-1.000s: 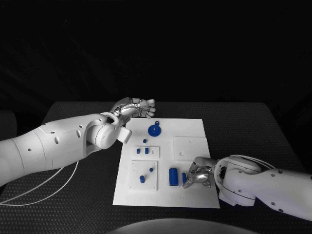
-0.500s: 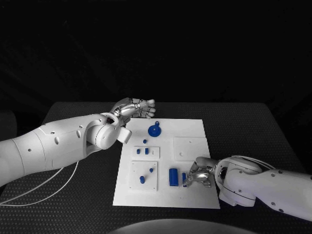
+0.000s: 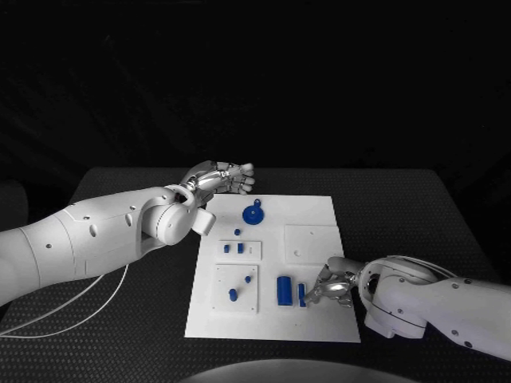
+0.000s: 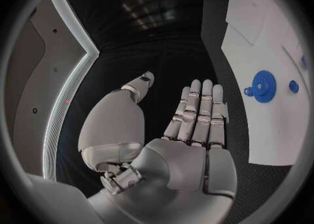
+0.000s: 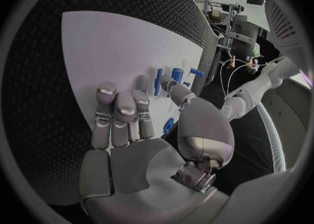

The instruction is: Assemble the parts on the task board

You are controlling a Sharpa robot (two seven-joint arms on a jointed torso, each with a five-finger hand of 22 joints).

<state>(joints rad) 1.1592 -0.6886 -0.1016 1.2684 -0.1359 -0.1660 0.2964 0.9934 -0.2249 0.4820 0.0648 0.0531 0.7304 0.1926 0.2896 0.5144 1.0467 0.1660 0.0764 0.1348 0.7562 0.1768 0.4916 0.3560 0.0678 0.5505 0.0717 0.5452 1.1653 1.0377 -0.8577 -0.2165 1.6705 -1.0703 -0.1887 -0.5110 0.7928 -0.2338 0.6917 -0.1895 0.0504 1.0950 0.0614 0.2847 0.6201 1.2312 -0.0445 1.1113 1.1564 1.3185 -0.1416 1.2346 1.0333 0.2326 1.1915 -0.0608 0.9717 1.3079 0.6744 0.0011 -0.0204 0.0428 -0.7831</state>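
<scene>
Two white arms reach in over my black table (image 3: 439, 207), and between them lies the white rectangular task board (image 3: 312, 211), flat in the middle of the tabletop. My left hand (image 3: 221, 175) hangs off the board's far left corner, above the table rather than the plate; from its wrist camera I see that left hand (image 4: 190, 130) with the fingers straight and close together, thumb spread wide, holding nothing. My right hand (image 3: 333, 283) sits low over the board's near right part, fingers pointing toward the blue parts; in its wrist view the right hand (image 5: 131, 130) has fingers curled side by side and the thumb reaching forward, with nothing gripped that I can make out. Just beside those fingertips stands the tall blue block (image 3: 284, 290), and a slimmer blue piece (image 3: 302, 294) sits between it and the hand; I cannot tell whether a finger touches it. Farther off, near the left hand, rests the round blue gear (image 3: 254, 213), and small blue pegs (image 3: 239, 248) dot the board's left side.
</scene>
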